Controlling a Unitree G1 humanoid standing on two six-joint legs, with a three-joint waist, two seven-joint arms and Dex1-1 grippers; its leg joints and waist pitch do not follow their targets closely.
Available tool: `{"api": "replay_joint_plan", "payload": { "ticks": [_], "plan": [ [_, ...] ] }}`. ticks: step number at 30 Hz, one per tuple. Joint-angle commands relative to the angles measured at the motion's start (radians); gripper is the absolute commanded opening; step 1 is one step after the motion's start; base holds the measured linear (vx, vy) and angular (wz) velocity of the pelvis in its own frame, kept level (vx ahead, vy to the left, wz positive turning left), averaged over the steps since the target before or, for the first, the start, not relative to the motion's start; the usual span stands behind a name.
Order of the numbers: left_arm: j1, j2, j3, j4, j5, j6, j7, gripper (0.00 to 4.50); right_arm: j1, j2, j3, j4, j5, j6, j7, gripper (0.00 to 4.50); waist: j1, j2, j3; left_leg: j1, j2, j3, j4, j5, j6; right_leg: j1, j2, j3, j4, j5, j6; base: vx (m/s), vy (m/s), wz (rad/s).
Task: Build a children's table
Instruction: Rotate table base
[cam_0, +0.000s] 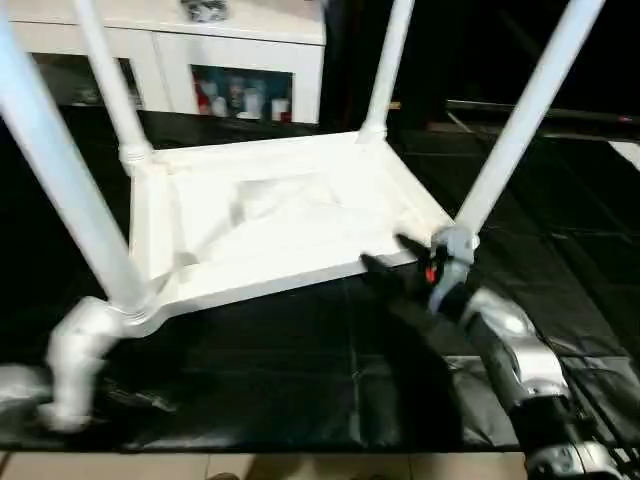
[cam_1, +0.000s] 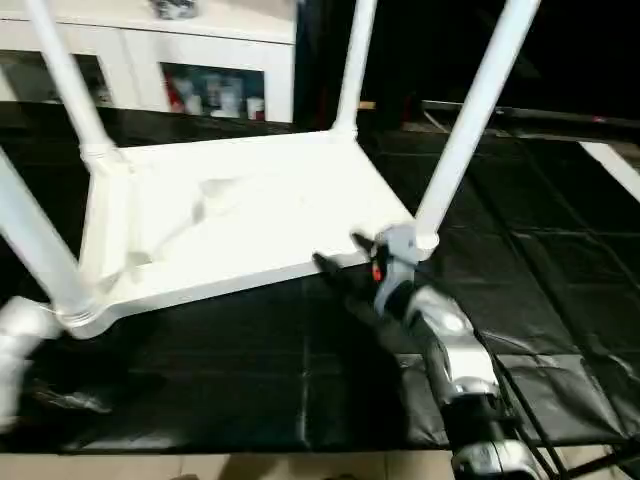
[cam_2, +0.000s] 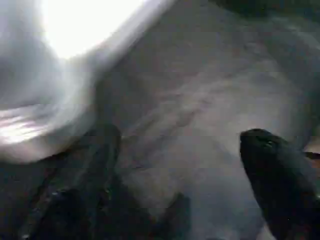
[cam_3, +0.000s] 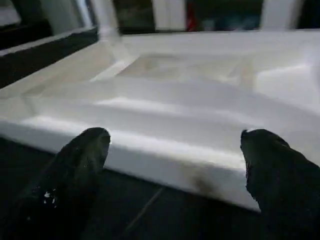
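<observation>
The children's table lies upside down on a black mat, its ribbed top (cam_0: 290, 255) facing up. All of its white legs stand in the corner sockets: near-left (cam_0: 70, 190), far-left (cam_0: 108, 85), far-right (cam_0: 388, 65) and near-right (cam_0: 520, 125). My right gripper (cam_0: 392, 255) is open just in front of the top's near edge, beside the near-right socket (cam_0: 452, 240), with the edge (cam_3: 165, 160) facing its spread fingers. My left forearm (cam_0: 78, 355) sits by the near-left socket. In the left wrist view my left gripper (cam_2: 185, 165) is open, a blurred white leg (cam_2: 75, 30) beside it.
A white cabinet (cam_0: 240, 55) with glass doors stands behind the table. The black mat (cam_0: 300, 360) covers the work area up to a strip of light floor (cam_0: 300, 468) at the front. A dark area lies at the back right.
</observation>
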Motion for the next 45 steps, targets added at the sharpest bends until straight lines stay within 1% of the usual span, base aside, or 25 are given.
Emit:
{"api": "replay_joint_plan", "payload": {
  "ticks": [1, 2, 3, 4, 5, 8, 11, 12, 16, 17, 19, 22, 24, 25, 26, 27, 32, 35, 36, 37, 38, 39, 41, 42, 45],
  "plan": [
    [-0.012, 0.021, 0.058, 0.031, 0.014, -0.029, 0.009, 4.47, 0.005, -0.029, 0.000, -0.039, -0.017, 0.046, -0.004, 4.50, -0.003, 0.026, -0.043, 0.022, 0.013, -0.012, -0.089, -0.432, -0.018, 0.025, -0.051, 0.043, -0.101, -0.512, -0.100, 0.000, 0.000, 0.00],
    [-0.033, 0.029, 0.081, 0.068, 0.019, -0.053, 0.022, 4.47, 0.004, -0.036, 0.005, -0.035, -0.034, 0.061, -0.012, 4.50, -0.002, 0.030, -0.042, 0.024, 0.013, -0.012, -0.089, -0.434, -0.020, 0.024, -0.051, 0.043, -0.102, -0.512, -0.100, 0.000, 0.000, 0.00],
    [-0.069, 0.047, 0.112, 0.129, 0.009, -0.089, 0.042, 4.47, 0.007, -0.050, 0.020, -0.027, -0.079, 0.055, -0.027, 4.50, 0.001, 0.033, -0.041, 0.030, 0.009, -0.010, -0.086, -0.449, -0.023, 0.018, -0.050, 0.043, -0.106, -0.523, -0.098, 0.000, 0.000, 0.00],
    [-0.107, 0.057, 0.130, 0.182, 0.002, -0.127, 0.056, 4.47, 0.007, -0.059, 0.030, -0.013, -0.112, 0.054, -0.046, 4.50, 0.003, 0.030, -0.042, 0.030, 0.005, -0.011, -0.084, -0.443, -0.023, 0.021, -0.052, 0.043, -0.107, -0.528, -0.095, 0.000, 0.000, 0.00],
    [-0.128, 0.060, 0.135, 0.205, -0.007, -0.138, 0.056, 4.47, 0.006, -0.060, 0.030, -0.003, -0.124, 0.058, -0.060, 4.50, 0.004, 0.032, -0.044, 0.026, 0.008, -0.015, -0.087, -0.435, -0.026, 0.026, -0.056, 0.044, -0.103, -0.513, -0.102, 0.000, 0.000, 0.00],
    [-0.172, 0.060, 0.136, 0.233, -0.035, -0.143, 0.064, 4.47, 0.010, -0.063, 0.029, -0.010, -0.120, 0.077, -0.084, 4.50, 0.004, 0.033, -0.039, 0.034, 0.010, -0.017, -0.088, -0.469, -0.034, 0.023, -0.055, 0.042, -0.105, -0.540, -0.105, 0.000, 0.000, 0.00],
    [-0.271, 0.006, 0.111, 0.268, -0.028, -0.160, 0.099, 4.47, 0.022, -0.056, 0.029, -0.033, -0.110, 0.116, -0.100, 4.50, 0.005, 0.035, -0.042, 0.040, 0.011, -0.018, -0.088, -0.483, -0.038, 0.022, -0.056, 0.043, -0.106, -0.530, -0.112, 0.000, 0.000, 0.00],
    [-0.288, -0.004, 0.105, 0.277, -0.024, -0.167, 0.106, 4.47, 0.023, -0.056, 0.033, -0.037, -0.114, 0.125, -0.105, 4.50, 0.005, 0.033, -0.044, 0.034, 0.011, -0.019, -0.089, -0.467, -0.040, 0.030, -0.058, 0.044, -0.102, -0.515, -0.118, 0.000, 0.000, 0.00],
    [-0.364, -0.061, 0.075, 0.295, -0.049, -0.179, 0.099, 4.47, 0.022, -0.052, 0.042, -0.019, -0.135, 0.140, -0.124, 4.50, 0.007, 0.035, -0.048, 0.034, 0.012, -0.017, -0.087, -0.439, -0.044, 0.033, -0.059, 0.045, -0.096, -0.466, -0.132, 0.000, 0.000, 0.00],
    [-0.373, -0.070, 0.068, 0.290, -0.063, -0.172, 0.085, 4.47, 0.019, -0.054, 0.047, -0.009, -0.151, 0.149, -0.134, 4.50, 0.008, 0.034, -0.050, 0.029, 0.011, -0.017, -0.088, -0.422, -0.045, 0.039, -0.060, 0.046, -0.093, -0.446, -0.140, 0.000, 0.000, 0.00],
    [-0.382, -0.082, 0.042, 0.275, -0.085, -0.166, 0.054, 4.47, 0.009, -0.055, 0.051, 0.021, -0.180, 0.186, -0.165, 4.50, 0.007, 0.035, -0.051, 0.027, 0.010, -0.015, -0.087, -0.406, -0.047, 0.040, -0.059, 0.047, -0.089, -0.426, -0.152, 0.000, 0.000, 0.00],
    [-0.397, -0.095, 0.017, 0.271, -0.088, -0.168, 0.054, 4.47, 0.006, -0.051, 0.049, 0.036, -0.194, 0.187, -0.182, 4.50, 0.006, 0.033, -0.053, 0.025, 0.011, -0.013, -0.087, -0.387, -0.051, 0.042, -0.056, 0.048, -0.083, -0.375, -0.166, 0.000, 0.000, 0.00],
    [-0.416, -0.111, -0.011, 0.274, -0.084, -0.172, 0.060, 4.47, 0.001, -0.046, 0.050, 0.051, -0.205, 0.175, -0.203, 4.50, 0.006, 0.026, -0.055, 0.025, 0.011, -0.011, -0.085, -0.374, -0.047, 0.045, -0.056, 0.048, -0.081, -0.361, -0.167, 0.000, 0.000, 0.00],
    [-0.429, -0.129, -0.030, 0.263, -0.089, -0.166, 0.058, 4.47, -0.011, -0.040, 0.051, 0.080, -0.217, 0.168, -0.225, 4.50, 0.007, 0.029, -0.055, 0.026, 0.010, -0.010, -0.084, -0.361, -0.046, 0.044, -0.057, 0.048, -0.080, -0.354, -0.171, 0.000, 0.000, 0.00],
    [-0.441, -0.146, -0.048, 0.252, -0.096, -0.158, 0.056, 4.47, -0.023, -0.033, 0.050, 0.107, -0.223, 0.166, -0.244, 4.50, 0.006, 0.026, -0.055, 0.028, 0.011, -0.008, -0.084, -0.357, -0.046, 0.042, -0.057, 0.049, -0.082, -0.355, -0.174, 0.000, 0.000, 0.00],
    [-0.448, -0.160, -0.066, 0.235, -0.107, -0.146, 0.047, 4.47, -0.037, -0.025, 0.048, 0.138, -0.228, 0.161, -0.263, 4.50, 0.011, 0.029, -0.055, 0.036, 0.013, -0.006, -0.081, -0.358, -0.051, 0.035, -0.059, 0.050, -0.081, -0.351, -0.184, 0.000, 0.000, 0.00],
    [-0.436, -0.192, -0.155, 0.093, -0.195, -0.045, 0.006, 4.47, -0.117, 0.016, 0.032, 0.274, -0.242, 0.132, -0.323, 4.50, 0.012, 0.027, -0.054, 0.029, 0.013, -0.010, -0.085, -0.384, -0.064, 0.042, -0.059, 0.049, -0.078, -0.385, -0.167, 0.000, 0.000, 0.00],
    [-0.415, -0.185, -0.209, 0.009, -0.255, 0.020, -0.033, 4.47, -0.166, 0.047, 0.018, 0.348, -0.243, 0.100, -0.348, 4.50, 0.006, 0.023, -0.052, 0.030, 0.011, -0.010, -0.084, -0.405, -0.065, 0.039, -0.057, 0.048, -0.083, -0.418, -0.156, 0.000, 0.000, 0.00],
    [-0.415, -0.185, -0.209, 0.009, -0.255, 0.020, -0.033, 4.47, -0.166, 0.047, 0.018, 0.348, -0.243, 0.100, -0.348, 4.50, 0.002, 0.024, -0.052, 0.025, 0.010, -0.012, -0.084, -0.399, -0.065, 0.043, -0.057, 0.048, -0.080, -0.423, -0.156, 0.000, 0.000, 0.00],
    [-0.404, -0.186, -0.235, -0.028, -0.276, 0.045, -0.046, 4.47, -0.187, 0.059, 0.022, 0.381, -0.244, 0.082, -0.346, 4.50, 0.001, 0.020, -0.052, 0.024, 0.010, -0.010, -0.084, -0.397, -0.065, 0.042, -0.057, 0.047, -0.082, -0.431, -0.151, 0.000, 0.000, 0.00],
    [-0.397, -0.195, -0.261, -0.059, -0.293, 0.067, -0.057, 4.47, -0.208, 0.074, 0.030, 0.409, -0.250, 0.062, -0.347, 4.50, -0.003, 0.022, -0.052, 0.025, 0.012, -0.012, -0.083, -0.400, -0.066, 0.041, -0.059, 0.048, -0.081, -0.438, -0.148, 0.000, 0.000, 0.00],
    [-0.396, -0.199, -0.272, -0.070, -0.301, 0.076, -0.061, 4.47, -0.216, 0.081, 0.034, 0.417, -0.253, 0.056, -0.348, 4.50, -0.010, 0.020, -0.050, 0.020, 0.009, -0.014, -0.084, -0.402, -0.066, 0.045, -0.058, 0.045, -0.083, -0.457, -0.141, 0.000, 0.000, 0.00],
    [-0.398, -0.222, -0.302, -0.088, -0.299, 0.085, -0.053, 4.47, -0.235, 0.100, 0.045, 0.433, -0.257, 0.045, -0.335, 4.50, -0.017, 0.020, -0.050, 0.024, 0.009, -0.013, -0.082, -0.412, -0.065, 0.039, -0.056, 0.045, -0.087, -0.475, -0.133, 0.000, 0.000, 0.00],
    [-0.403, -0.243, -0.322, -0.097, -0.294, 0.085, -0.039, 4.47, -0.249, 0.114, 0.052, 0.443, -0.262, 0.038, -0.332, 4.50, -0.020, 0.016, -0.050, 0.022, 0.009, -0.014, -0.082, -0.413, -0.064, 0.040, -0.056, 0.045, -0.088, -0.488, -0.128, 0.000, 0.000, 0.00],
    [-0.431, -0.305, -0.369, -0.106, -0.293, 0.091, 0.003, 4.47, -0.293, 0.150, 0.065, 0.488, -0.277, 0.013, -0.339, 4.50, -0.025, 0.014, -0.050, 0.021, 0.008, -0.014, -0.080, -0.415, -0.064, 0.040, -0.058, 0.044, -0.093, -0.520, -0.112, 0.000, 0.000, 0.00]
  ]
}}
